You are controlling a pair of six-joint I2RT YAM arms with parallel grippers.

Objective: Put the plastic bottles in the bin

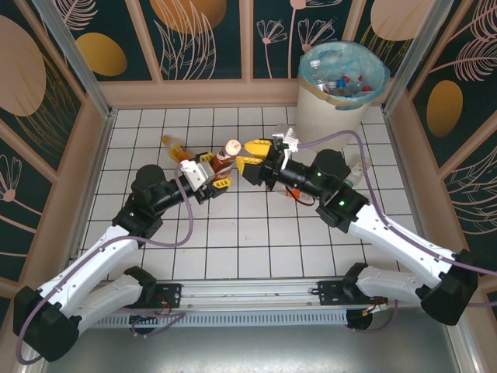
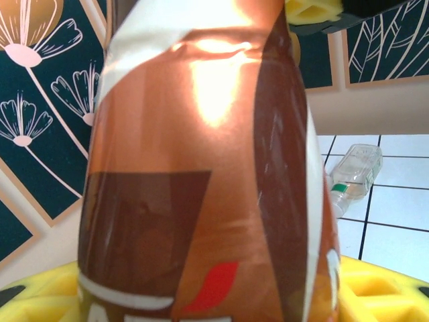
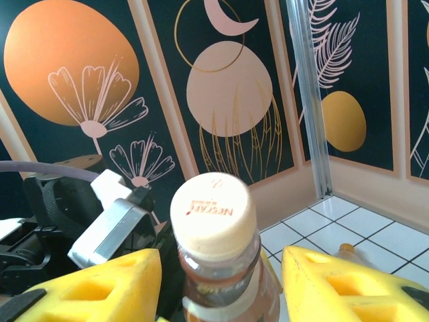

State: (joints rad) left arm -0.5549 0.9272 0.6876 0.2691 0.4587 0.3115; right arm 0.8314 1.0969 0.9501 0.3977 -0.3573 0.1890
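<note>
Bare tiled floor (image 1: 256, 241) lies open on the near side of both grippers, and the bin (image 1: 330, 116) stands just beyond the right gripper (image 1: 250, 154), against the far wall. The left gripper (image 1: 216, 171) pinches an upright brown-labelled bottle (image 1: 227, 155) low on its body. The right gripper's yellow fingers (image 3: 100, 288) stand spread either side of the bottle's cap, with a gap on each side.
</note>
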